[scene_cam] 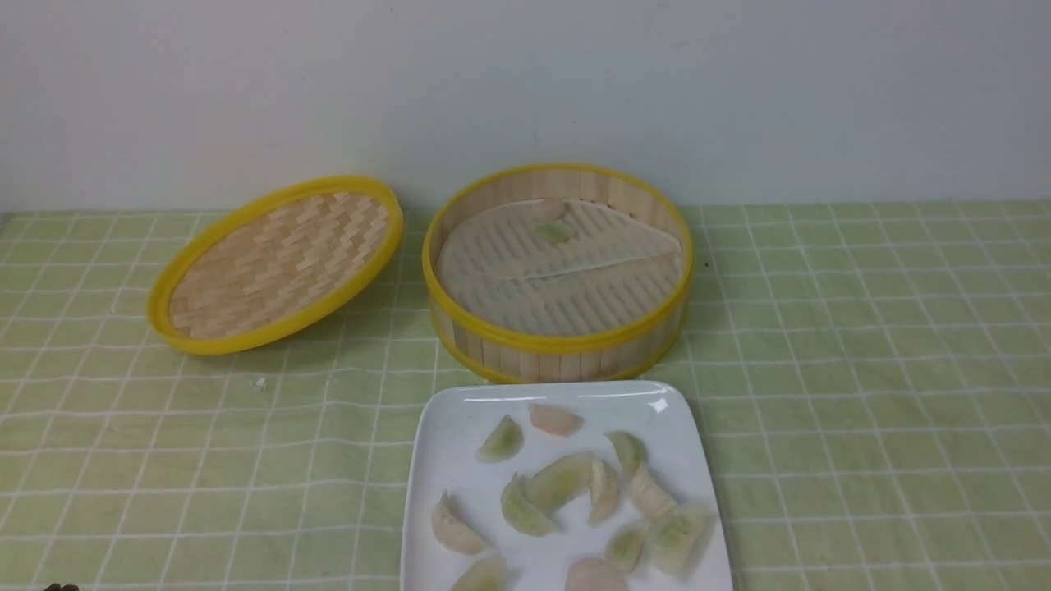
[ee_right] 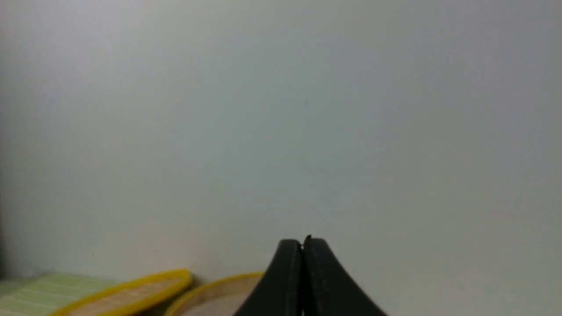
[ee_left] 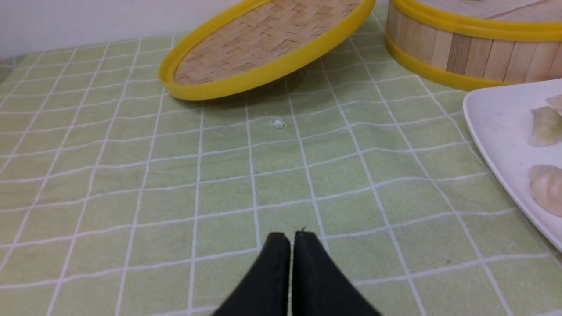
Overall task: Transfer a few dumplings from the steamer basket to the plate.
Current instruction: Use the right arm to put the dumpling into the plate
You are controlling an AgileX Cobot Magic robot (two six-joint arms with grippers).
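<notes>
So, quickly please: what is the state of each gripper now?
Left gripper: closed, holding nothing, low over the green checked tablecloth.
Right gripper: closed, holding nothing, pointing at the wall.

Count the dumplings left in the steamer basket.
2: a green dumpling and a pinkish dumpling just behind it, both on the liner near the far wall of the steamer basket. The near wall could hide more.

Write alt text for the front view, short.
A white square plate holding about a dozen small dumplings sits nearest the camera on a green checked tablecloth. Behind it stands an open bamboo steamer basket with two dumplings left inside; its woven lid rests tilted to the left.
</notes>
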